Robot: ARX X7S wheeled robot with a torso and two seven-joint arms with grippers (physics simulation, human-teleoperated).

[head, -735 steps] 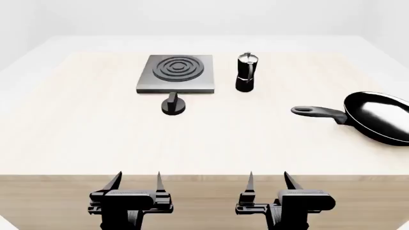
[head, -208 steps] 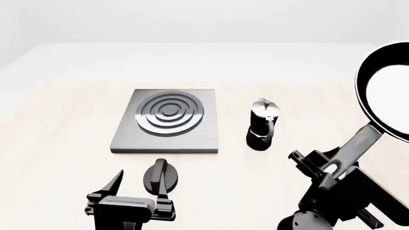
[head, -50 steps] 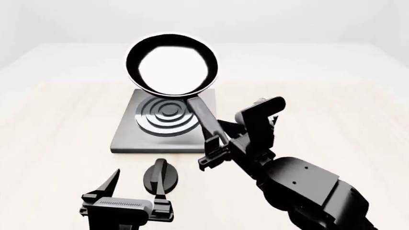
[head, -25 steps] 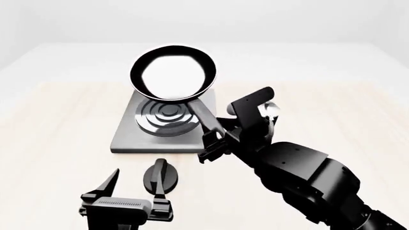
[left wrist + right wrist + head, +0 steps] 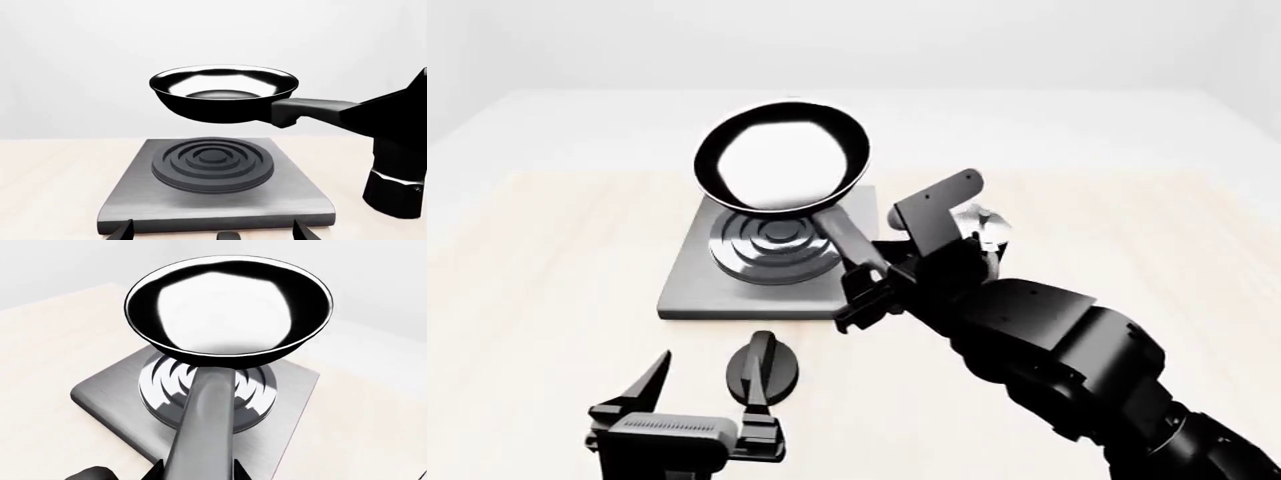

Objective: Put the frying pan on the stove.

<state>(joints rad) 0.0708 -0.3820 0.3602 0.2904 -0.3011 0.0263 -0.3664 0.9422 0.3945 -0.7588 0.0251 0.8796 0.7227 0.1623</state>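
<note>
The glossy black frying pan (image 5: 781, 167) hangs in the air over the burner rings of the grey square stove (image 5: 687, 285). My right gripper (image 5: 872, 283) is shut on its long handle (image 5: 843, 236). The left wrist view shows the pan (image 5: 223, 94) level, a clear gap above the stove (image 5: 133, 195). The right wrist view shows the pan (image 5: 227, 310) and its handle (image 5: 207, 425) above the stove (image 5: 100, 395). My left gripper (image 5: 701, 395) is open and empty, low near the table's front, facing the stove.
A small black round knob (image 5: 763, 367) lies on the table between my left gripper and the stove. The moka pot (image 5: 988, 228) stands right of the stove, mostly hidden behind my right arm. The pale wooden table (image 5: 534, 300) extends on both sides.
My right arm has brought the pan slightly lower and nearer over the burner. The left gripper has moved slightly to the left.
</note>
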